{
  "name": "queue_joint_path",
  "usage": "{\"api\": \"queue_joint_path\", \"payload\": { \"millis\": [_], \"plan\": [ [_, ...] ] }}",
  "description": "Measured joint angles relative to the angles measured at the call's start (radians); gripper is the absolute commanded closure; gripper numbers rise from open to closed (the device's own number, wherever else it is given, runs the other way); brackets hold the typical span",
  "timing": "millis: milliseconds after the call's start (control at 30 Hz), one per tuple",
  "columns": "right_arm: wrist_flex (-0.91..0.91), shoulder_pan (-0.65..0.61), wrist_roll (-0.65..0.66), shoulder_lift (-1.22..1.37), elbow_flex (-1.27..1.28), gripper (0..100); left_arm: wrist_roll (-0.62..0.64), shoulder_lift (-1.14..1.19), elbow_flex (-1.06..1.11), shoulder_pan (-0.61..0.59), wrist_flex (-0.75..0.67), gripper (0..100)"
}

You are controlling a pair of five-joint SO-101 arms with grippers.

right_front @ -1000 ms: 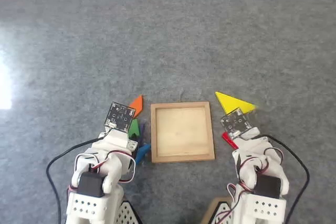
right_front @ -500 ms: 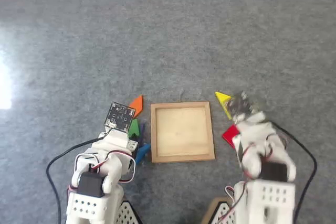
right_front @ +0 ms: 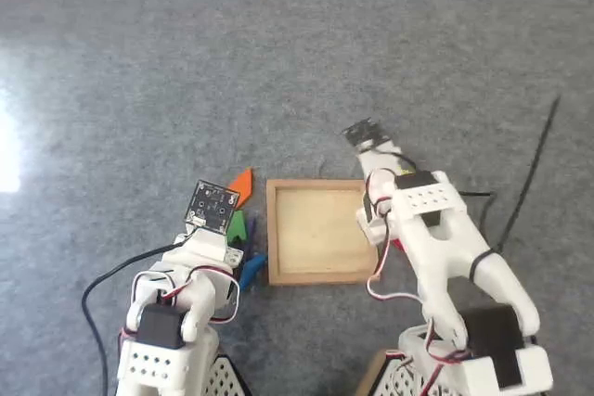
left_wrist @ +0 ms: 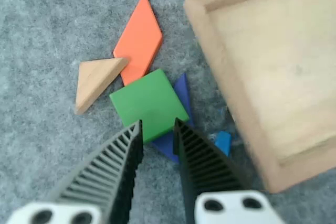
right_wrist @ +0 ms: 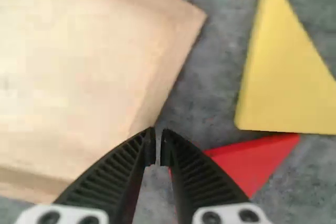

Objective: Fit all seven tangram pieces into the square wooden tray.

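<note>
The square wooden tray (right_front: 275, 229) lies on the grey mat (right_front: 139, 90) between the two arms. Five pieces sit left of it. The orange parallelogram (left_wrist: 139, 38) is farthest, with a tan triangle (left_wrist: 94, 80) touching it. Nearer, a green square (left_wrist: 149, 103) lies partly over a dark blue triangle (left_wrist: 181, 88), and a light blue piece (left_wrist: 222, 141) sits nearest, beside the rim. The left gripper (left_wrist: 157, 124) hovers above the green square, jaws slightly apart, holding nothing. The right gripper (right_wrist: 158, 130) hangs by the tray's right rim, fingers almost together and empty. The yellow triangle (right_wrist: 281, 72) and red triangle (right_wrist: 247, 161) lie side by side just right of the tray.
</note>
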Motion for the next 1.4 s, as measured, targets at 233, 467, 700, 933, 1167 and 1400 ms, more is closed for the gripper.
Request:
{"api": "queue_joint_path", "payload": {
  "millis": [233,467,700,933,1167,1400],
  "plan": [
    [0.086,0.063,-0.213,-0.101,-0.032,94.6,0.0,0.0,0.0,0.0,0.0,91],
    [0.078,0.11,-0.365,-0.301,0.129,87.3,0.0,0.0,0.0,0.0,0.0,91],
    [0.032,0.17,-0.399,-0.311,0.176,82.2,0.0,0.0,0.0,0.0,0.0,91],
    [0.032,0.173,-0.439,-0.311,0.178,82.1,0.0,0.0,0.0,0.0,0.0,91],
    [0.028,0.155,-0.439,-0.311,0.18,72.5,0.0,0.0,0.0,0.0,0.0,91],
    [0.025,0.103,-0.442,-0.227,0.173,72.3,0.0,0.0,0.0,0.0,0.0,91]
  ]
}}
